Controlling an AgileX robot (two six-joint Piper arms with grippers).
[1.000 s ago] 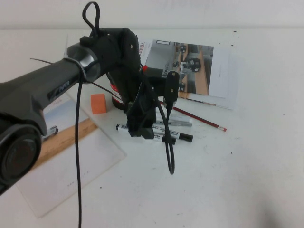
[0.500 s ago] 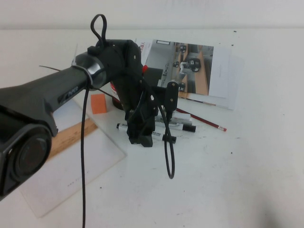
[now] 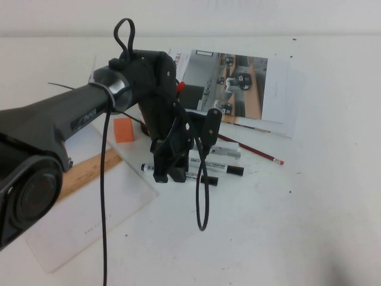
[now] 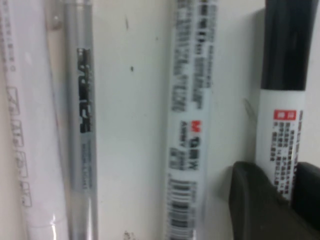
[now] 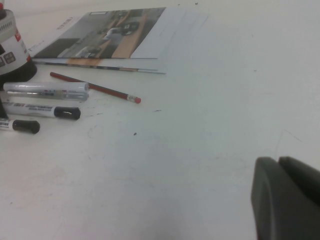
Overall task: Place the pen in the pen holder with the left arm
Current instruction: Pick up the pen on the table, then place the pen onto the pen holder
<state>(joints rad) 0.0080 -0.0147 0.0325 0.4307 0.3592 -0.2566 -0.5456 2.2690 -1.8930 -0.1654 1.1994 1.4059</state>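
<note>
You're at an office-style desk, plain white tabletop [image 3: 309,226], printed brochure [image 3: 238,83], loose paper sheets [image 3: 83,220], markers [image 5: 42,110], red pencil [image 3: 250,148], orange eraser [image 3: 123,129].

The right end effector [image 5: 287,197] shows only as dark fingers at one corner, hovering above bare white desk [image 5: 210,125]; their two pads lie pressed together. Well apart from it, the pen holder [image 5: 12,47] stands at the frame's edge, its label band visible. Near it lie a grey-silver marker [image 5: 47,90], a white marker [image 5: 42,111] with black cap and another white marker [image 5: 20,126], roughly parallel. A thin red pencil [image 5: 95,87] lies angled just beside an open magazine [image 5: 110,37].
</note>
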